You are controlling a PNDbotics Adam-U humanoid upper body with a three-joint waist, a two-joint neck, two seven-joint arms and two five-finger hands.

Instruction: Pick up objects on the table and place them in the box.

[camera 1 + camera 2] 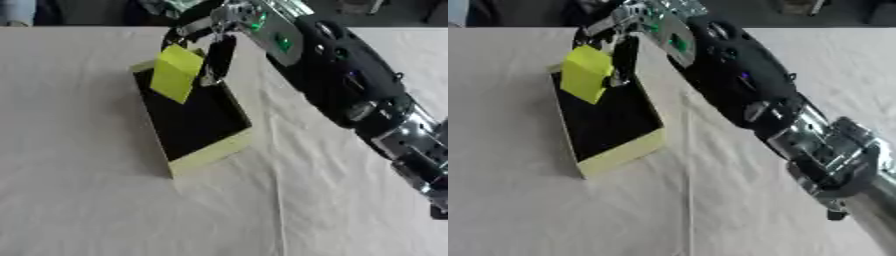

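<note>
Where the view begins at its near edge, only the pale cloth (105, 200) covering the table shows, creased, with one long fold running up toward the middle. From the lower right the robot's right arm (367, 100) crosses that cloth slantwise, silver joints nearest, then a thick black forearm with small green lights, and it leaves the cloth just to the right of the box in view. Farther in stands the box (206, 152), a long open tray with pale yellow walls and a dark inside, lying askew with one short end toward the camera. Nothing can be made out lying in its dark bottom. Over the box's far end hangs the right hand (214, 52), dark fingers curled downward and pinching a yellow block (177, 72) against them; the block hangs tilted, above the box's far part and not resting on its floor. Beyond the table's far edge lies a dark, indistinct background. No left hand shows in either eye view.
</note>
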